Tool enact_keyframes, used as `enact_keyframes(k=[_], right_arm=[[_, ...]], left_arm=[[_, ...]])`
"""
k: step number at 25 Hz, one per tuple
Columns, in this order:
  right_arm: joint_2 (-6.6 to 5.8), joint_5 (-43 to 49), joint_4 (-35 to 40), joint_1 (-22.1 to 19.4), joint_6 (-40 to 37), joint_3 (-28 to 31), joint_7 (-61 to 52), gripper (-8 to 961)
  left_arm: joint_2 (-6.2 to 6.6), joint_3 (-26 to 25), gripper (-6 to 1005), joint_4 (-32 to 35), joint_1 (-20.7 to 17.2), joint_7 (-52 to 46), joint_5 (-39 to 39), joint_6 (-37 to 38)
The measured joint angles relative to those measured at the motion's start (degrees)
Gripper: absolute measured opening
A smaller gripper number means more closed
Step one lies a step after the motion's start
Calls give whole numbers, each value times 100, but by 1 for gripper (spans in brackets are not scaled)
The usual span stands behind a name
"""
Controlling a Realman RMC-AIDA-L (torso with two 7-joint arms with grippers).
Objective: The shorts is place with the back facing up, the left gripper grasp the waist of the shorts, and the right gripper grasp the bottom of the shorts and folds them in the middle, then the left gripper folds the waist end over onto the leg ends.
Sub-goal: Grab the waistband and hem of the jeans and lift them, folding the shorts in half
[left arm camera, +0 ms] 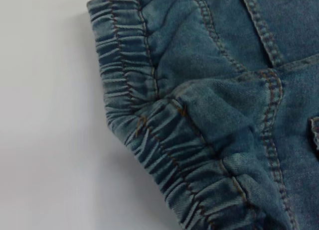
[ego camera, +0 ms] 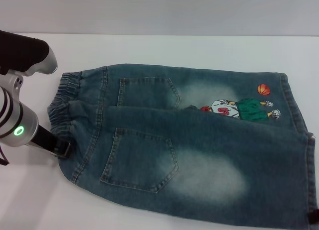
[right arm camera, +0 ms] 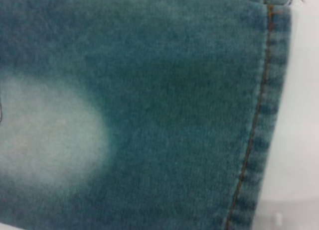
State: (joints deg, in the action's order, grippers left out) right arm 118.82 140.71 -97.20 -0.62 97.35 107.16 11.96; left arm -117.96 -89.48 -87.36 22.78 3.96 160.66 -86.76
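Note:
The blue denim shorts [ego camera: 199,145] lie on the white table [ego camera: 149,48] with the back pockets up, the elastic waist [ego camera: 65,108] at the left and the leg hems [ego camera: 299,120] at the right. The near half lies over the far half and covers part of the cartoon print [ego camera: 244,109]. My left gripper [ego camera: 63,150] sits at the near corner of the waist, shut on the fabric. The left wrist view shows the gathered waistband [left arm camera: 149,135] close up. Only a dark sliver of my right gripper [ego camera: 313,217] shows at the near leg hem. The right wrist view looks onto that stitched hem [right arm camera: 259,115].
Bare white table surrounds the shorts at the back, the left and the near left [ego camera: 30,200]. My left arm [ego camera: 15,125], with a green ring light, stands at the table's left side.

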Motion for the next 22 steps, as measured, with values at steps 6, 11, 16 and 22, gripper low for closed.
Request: enact_keyframes(k=[6,11,16,22], right_arm=[[5,-15,66,62,-68,-54,-1,501],[9,-34,123,80,-73,-64,22,501],[17,-37,223,92,-122,-65,61,501],[18,-47,275,134,-150,-64,89,501]], left_arm=[[1,0,233,11,29,-1,0,-8],[1,1,232,57,59,-1,0,-8],[1,1,233,63,64,-1,0,-6],[-4,5,233,63,63,0,-2,5]])
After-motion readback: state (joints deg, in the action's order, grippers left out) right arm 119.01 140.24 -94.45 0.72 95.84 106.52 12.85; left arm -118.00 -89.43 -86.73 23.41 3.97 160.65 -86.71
